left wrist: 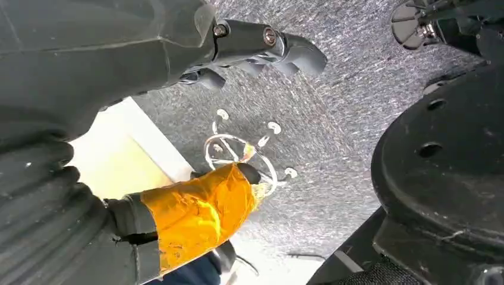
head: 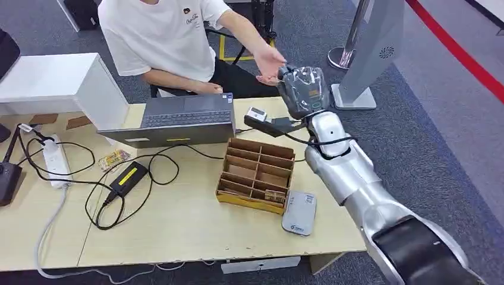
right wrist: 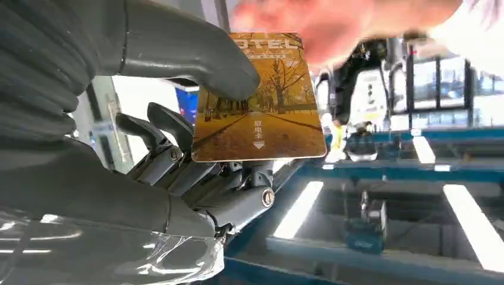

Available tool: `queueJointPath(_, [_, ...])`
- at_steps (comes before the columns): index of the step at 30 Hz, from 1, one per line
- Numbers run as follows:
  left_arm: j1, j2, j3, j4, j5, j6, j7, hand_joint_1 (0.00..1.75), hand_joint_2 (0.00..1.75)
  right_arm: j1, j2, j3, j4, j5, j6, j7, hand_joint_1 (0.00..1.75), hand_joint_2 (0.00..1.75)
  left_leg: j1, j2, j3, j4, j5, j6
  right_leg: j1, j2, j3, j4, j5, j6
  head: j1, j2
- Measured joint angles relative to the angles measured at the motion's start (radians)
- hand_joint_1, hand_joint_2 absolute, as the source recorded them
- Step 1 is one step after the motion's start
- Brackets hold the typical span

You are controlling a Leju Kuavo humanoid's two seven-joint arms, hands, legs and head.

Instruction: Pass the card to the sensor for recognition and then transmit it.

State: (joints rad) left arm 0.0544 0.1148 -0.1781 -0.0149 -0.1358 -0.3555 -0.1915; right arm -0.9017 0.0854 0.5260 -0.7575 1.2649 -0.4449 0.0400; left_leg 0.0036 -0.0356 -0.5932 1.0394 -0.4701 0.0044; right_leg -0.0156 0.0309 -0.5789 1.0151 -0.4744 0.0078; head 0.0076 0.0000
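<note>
My right hand is raised past the table's far edge, close under a seated person's outstretched hand. In the right wrist view my right hand pinches a hotel card, printed with yellow autumn trees, between the thumb and the dark fingers. The person's hand is blurred and sits at the card's far edge. A grey card sensor lies flat on the table near its front right corner. My left hand hangs above grey carpet, holding nothing, its thumb wrapped in orange tape.
A wooden divided box stands beside the sensor. A laptop, a power strip, a black adapter and loose cables cover the left of the table. A grey stand rises on the carpet behind my right hand.
</note>
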Motion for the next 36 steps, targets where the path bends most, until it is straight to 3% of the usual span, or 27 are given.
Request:
queueJointPath(7, [-0.005, 0.008, -0.007, 0.0, -0.011, -0.008, 0.001, 0.0, 1.75, -0.075, 0.069, 0.036, 0.167, 0.019, 0.021, 0.034, 1.75, 1.75, 0.0, 0.0, -0.001, 0.0, 0.0, 0.0, 0.0, 0.0, 0.0, 0.0, 0.0, 0.0, 0.0, 0.0])
queueJointPath(14, [-0.005, 0.008, -0.007, 0.0, -0.011, -0.005, 0.001, 0.0, 1.75, -0.082, 0.092, 0.037, 0.244, 0.014, 0.019, 0.035, 1.75, 1.75, 0.0, -0.003, -0.004, 0.001, 0.0, 0.0, 0.0, -0.002, -0.002, 0.0, 0.0, 0.0, 0.0, 0.0])
queueJointPath(15, [-0.005, 0.008, -0.007, 0.0, -0.011, -0.005, 0.001, 0.0, 1.75, -0.082, 0.094, 0.037, 0.249, 0.014, 0.019, 0.034, 0.0, 1.75, 0.0, -0.003, -0.004, 0.001, 0.0, 0.0, 0.0, -0.002, -0.003, 0.0, 0.0, 0.0, 0.0, 0.0])
queueJointPath(30, [-0.005, 0.007, -0.007, 0.0, -0.01, 0.001, 0.002, 0.0, 1.75, -0.089, 0.103, 0.037, 0.28, 0.003, 0.008, 0.018, 0.0, 1.75, 0.0, -0.003, -0.004, 0.0, 0.001, -0.001, 0.0, -0.002, -0.004, 0.0, 0.0, -0.001, 0.0, 0.0])
queueJointPath(36, [-0.003, 0.006, -0.006, 0.0, 0.003, 0.008, 0.003, 0.0, 1.75, -0.097, 0.065, 0.033, 0.263, -0.009, -0.031, -0.001, 0.0, 1.75, 0.0, -0.003, -0.004, 0.001, 0.001, -0.001, 0.0, -0.002, -0.004, -0.001, 0.001, -0.001, 0.0, 0.0])
